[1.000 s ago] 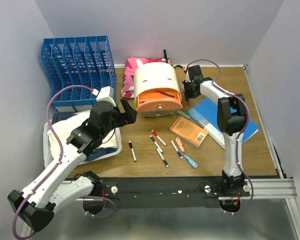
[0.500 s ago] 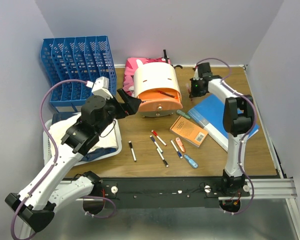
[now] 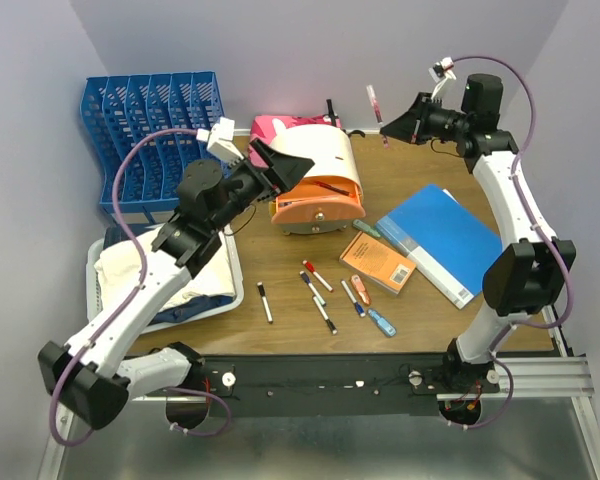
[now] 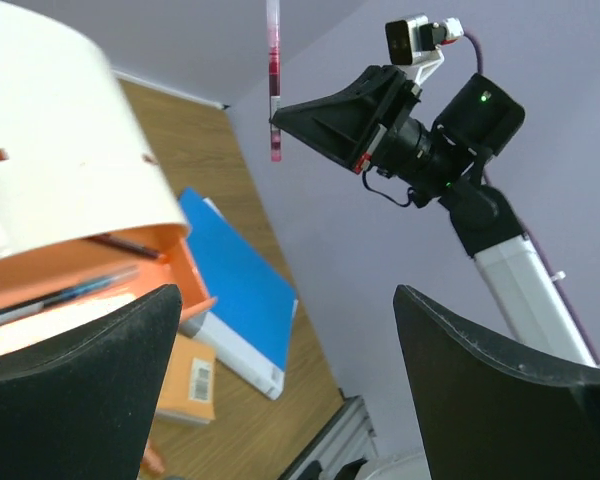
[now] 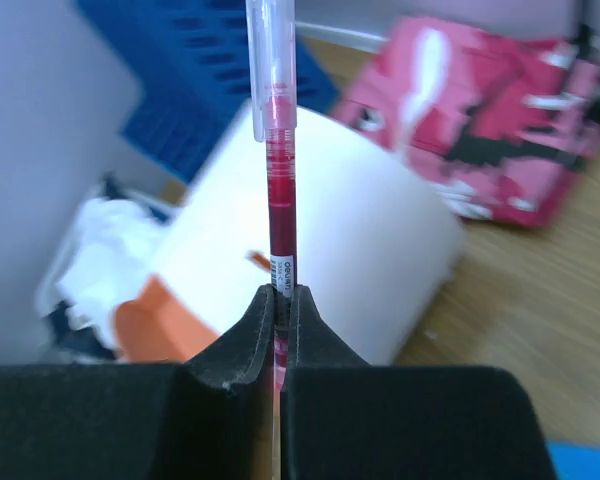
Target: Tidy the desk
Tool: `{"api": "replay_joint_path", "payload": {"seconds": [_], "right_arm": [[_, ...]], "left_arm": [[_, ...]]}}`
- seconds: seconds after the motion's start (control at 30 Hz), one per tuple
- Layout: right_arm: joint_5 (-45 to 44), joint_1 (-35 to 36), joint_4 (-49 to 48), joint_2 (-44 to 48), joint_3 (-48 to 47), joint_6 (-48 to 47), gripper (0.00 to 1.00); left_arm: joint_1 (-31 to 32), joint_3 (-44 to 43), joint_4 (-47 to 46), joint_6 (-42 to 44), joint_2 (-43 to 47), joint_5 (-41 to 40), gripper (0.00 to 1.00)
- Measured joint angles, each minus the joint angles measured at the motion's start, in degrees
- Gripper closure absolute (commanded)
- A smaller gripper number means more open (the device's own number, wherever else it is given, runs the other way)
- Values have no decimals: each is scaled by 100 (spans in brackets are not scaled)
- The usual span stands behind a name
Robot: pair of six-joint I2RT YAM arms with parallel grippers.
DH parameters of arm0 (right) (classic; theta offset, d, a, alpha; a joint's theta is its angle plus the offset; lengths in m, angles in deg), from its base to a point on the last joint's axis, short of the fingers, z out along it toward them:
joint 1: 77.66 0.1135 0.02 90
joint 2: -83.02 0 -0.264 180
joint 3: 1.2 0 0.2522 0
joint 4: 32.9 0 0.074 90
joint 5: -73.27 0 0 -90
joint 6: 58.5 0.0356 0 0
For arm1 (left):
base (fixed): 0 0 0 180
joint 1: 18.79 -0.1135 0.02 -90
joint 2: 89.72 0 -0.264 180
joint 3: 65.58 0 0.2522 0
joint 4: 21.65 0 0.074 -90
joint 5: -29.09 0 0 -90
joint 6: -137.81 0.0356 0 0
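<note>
Between the pinched fingers of the right gripper [image 5: 281, 300] stands a clear-barrelled red-ink pen [image 5: 281, 180], its tiny label unreadable; the left gripper [image 4: 288, 295] gapes wide beside a white-and-orange rounded plastic case [image 4: 60, 150].

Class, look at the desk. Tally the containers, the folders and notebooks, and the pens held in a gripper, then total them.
Containers: 4 (blue file rack, white tray, white-and-orange case, pink pouch)
Folders and notebooks: 2 (blue folder, orange notebook)
Pens held in a gripper: 1 (red pen, right gripper)
Total: 7
</note>
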Motion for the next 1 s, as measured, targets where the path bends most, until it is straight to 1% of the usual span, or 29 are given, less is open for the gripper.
{"api": "replay_joint_path", "payload": {"seconds": [0.03, 0.07, 0.1, 0.17, 0.33, 0.43, 0.57, 0.67, 0.83, 1.0], "right_arm": [[326, 4, -170, 63, 15, 140, 99], [835, 24, -505, 153, 116, 385, 99], [1062, 28, -691, 186, 199, 516, 99], [1812, 70, -1456, 350, 608, 1161, 99], [2693, 212, -2638, 422, 1145, 2243, 99], [2938, 330, -3025, 468, 1276, 2601, 99], [3108, 452, -3359, 577, 1331, 2887, 99], [3204, 551, -3580, 673, 1344, 3062, 99], [3268, 691, -3779, 693, 1386, 3202, 99], [3274, 822, -3816, 693, 1521, 3265, 99]], "left_arm": [[-15, -85, -219, -127, -205, 166, 9], [-24, -162, -369, -186, -361, 262, 9], [-31, -254, -503, -275, -538, 374, 11], [-42, -428, -767, -413, -846, 575, 12], [-48, -802, -1161, -623, -1370, 892, 18], [-46, -951, -1333, -680, -1561, 1010, 23], [-46, -1008, -1543, -691, -1718, 1095, 24], [-46, -1016, -1600, -693, -1810, 1130, 27], [-46, -1038, -1711, -686, -1978, 1204, 28], [-33, -1121, -1744, -667, -2100, 1270, 34]]}}
